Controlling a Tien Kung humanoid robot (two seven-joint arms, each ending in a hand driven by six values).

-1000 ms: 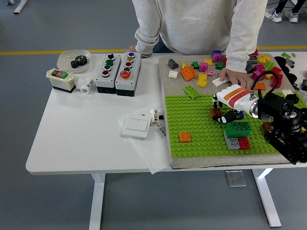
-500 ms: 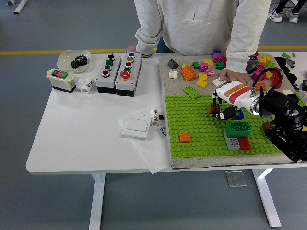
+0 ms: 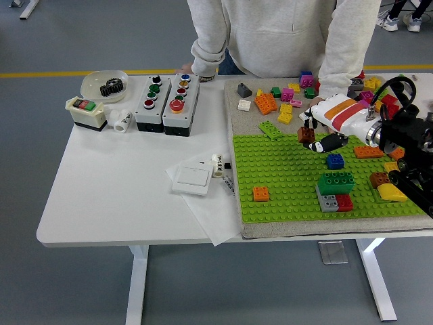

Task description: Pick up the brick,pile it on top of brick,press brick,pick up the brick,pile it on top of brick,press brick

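The right hand [image 3: 312,131] reaches in from the right edge over the far part of the green baseplate [image 3: 284,179], its fingers pinched on a small brown brick [image 3: 306,134] that it holds above the plate — not touching the studs. The white-and-orange shell of the hand lies just behind the brick, with the black arm trailing off toward the right edge.

On the baseplate, nearer the desk's front, a green brick [image 3: 336,181] sits on top of a grey brick [image 3: 329,202] and a red brick [image 3: 345,202]. A small blue brick [image 3: 335,160] stands on the plate between that pile and the hand, and an orange brick [image 3: 260,193] stands alone well to the left.

Loose bricks [image 3: 279,101] lie scattered on the mat beyond the plate. A person stands at the far side of the white desk [image 3: 115,196] — one sleeve [image 3: 206,55] hangs near the button boxes [image 3: 167,101].
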